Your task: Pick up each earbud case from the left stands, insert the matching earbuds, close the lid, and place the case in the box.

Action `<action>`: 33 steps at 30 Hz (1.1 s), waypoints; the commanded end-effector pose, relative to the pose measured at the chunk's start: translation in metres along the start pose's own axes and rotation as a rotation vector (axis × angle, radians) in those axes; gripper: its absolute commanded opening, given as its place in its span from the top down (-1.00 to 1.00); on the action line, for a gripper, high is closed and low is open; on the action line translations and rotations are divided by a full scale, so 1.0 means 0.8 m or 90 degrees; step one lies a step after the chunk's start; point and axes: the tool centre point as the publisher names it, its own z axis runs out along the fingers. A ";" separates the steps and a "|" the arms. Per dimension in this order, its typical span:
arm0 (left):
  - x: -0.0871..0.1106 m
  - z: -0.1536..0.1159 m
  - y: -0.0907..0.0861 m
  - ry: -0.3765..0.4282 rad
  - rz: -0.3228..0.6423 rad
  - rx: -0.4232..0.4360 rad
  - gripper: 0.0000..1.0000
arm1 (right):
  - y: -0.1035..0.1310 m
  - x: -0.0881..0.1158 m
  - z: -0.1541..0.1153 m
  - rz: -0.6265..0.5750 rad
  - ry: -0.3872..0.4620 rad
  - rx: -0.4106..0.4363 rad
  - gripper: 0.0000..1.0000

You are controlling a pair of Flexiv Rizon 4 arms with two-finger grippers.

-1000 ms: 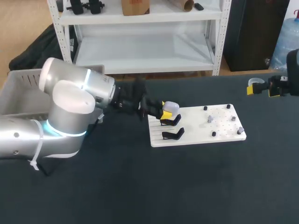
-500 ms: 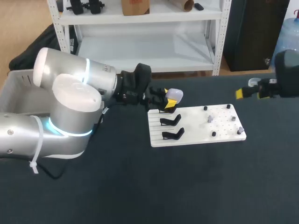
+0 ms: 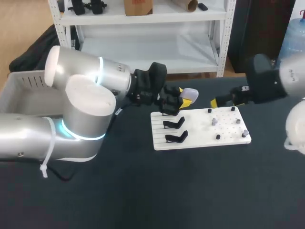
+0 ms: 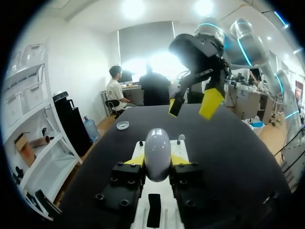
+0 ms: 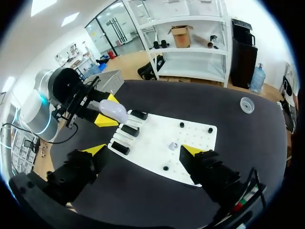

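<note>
My left gripper (image 3: 185, 98) is shut on a pale lavender earbud case (image 3: 189, 92), held in the air over the back left corner of the white board (image 3: 200, 136). In the left wrist view the case (image 4: 157, 151) sits upright between the yellow fingertips (image 4: 137, 160). Three black stands (image 3: 174, 123) line the board's left side, all bare. A small pale earbud (image 3: 214, 121) rests among the pegs on the right side. My right gripper (image 3: 217, 101) hangs open above the board's back edge, facing the case. From the right wrist view, the case (image 5: 113, 110) lies ahead of its open fingers (image 5: 95, 149).
A grey bin (image 3: 19, 90) stands at the table's far left, behind my left arm. Small black pegs (image 3: 218, 137) dot the board's right half. A small white ring (image 5: 246, 104) lies on the dark table beyond the board.
My left gripper has lifted the case off the back stand and carried it right. My right arm has swung in from the right edge to the board's back edge.
</note>
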 end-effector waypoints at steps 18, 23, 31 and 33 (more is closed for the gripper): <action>-0.012 0.017 -0.008 -0.003 0.018 0.028 1.00 | 0.011 -0.016 0.030 -0.013 0.025 -0.034 -1.00; -0.017 0.016 -0.016 -0.010 0.027 0.035 1.00 | 0.006 -0.020 0.031 -0.009 0.025 -0.028 -1.00; -0.016 0.017 -0.021 -0.009 0.036 0.040 1.00 | 0.004 -0.027 0.029 -0.009 0.021 -0.024 -1.00; -0.015 0.017 -0.023 -0.010 0.035 0.043 1.00 | 0.004 -0.029 0.027 -0.011 0.019 -0.022 -1.00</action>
